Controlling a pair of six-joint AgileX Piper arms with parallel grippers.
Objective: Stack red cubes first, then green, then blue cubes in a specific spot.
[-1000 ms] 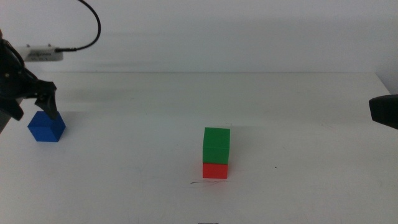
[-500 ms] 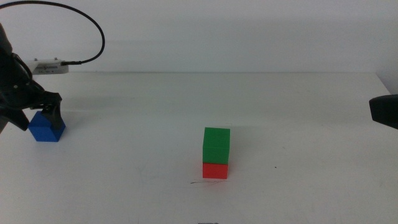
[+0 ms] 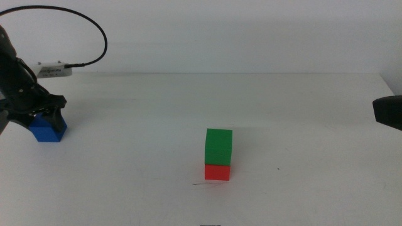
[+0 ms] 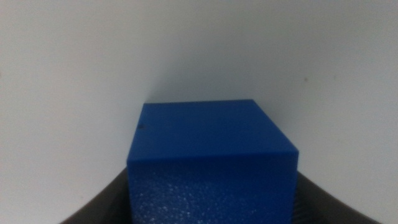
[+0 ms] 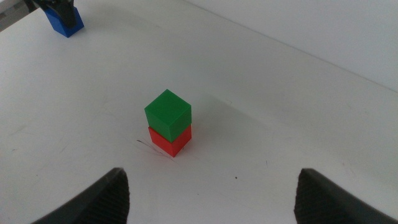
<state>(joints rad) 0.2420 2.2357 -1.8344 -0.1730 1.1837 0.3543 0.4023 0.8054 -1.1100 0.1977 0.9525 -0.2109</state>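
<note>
Blue cube (image 3: 48, 129) sits on the table's far left, the left gripper (image 3: 39, 115) straddling it, jaws either side; they grip it. Mid-table, green cube (image 3: 218, 146) tops red cube (image 3: 217, 172). Right gripper (image 5: 211, 199) waits, jaws spread.

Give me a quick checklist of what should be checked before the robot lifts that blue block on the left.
1. Left gripper straddles the blue cube: ok, a jaw shows on each side in the left wrist view.
2. Jaws clamped on it: ok.
3. Green cube sits squarely on red cube: ok.
4. Green top free to receive blue: ok.
5. Stack beside the pencil line: ok.
6. Right gripper away from the stack: ok, jaws open.
</note>
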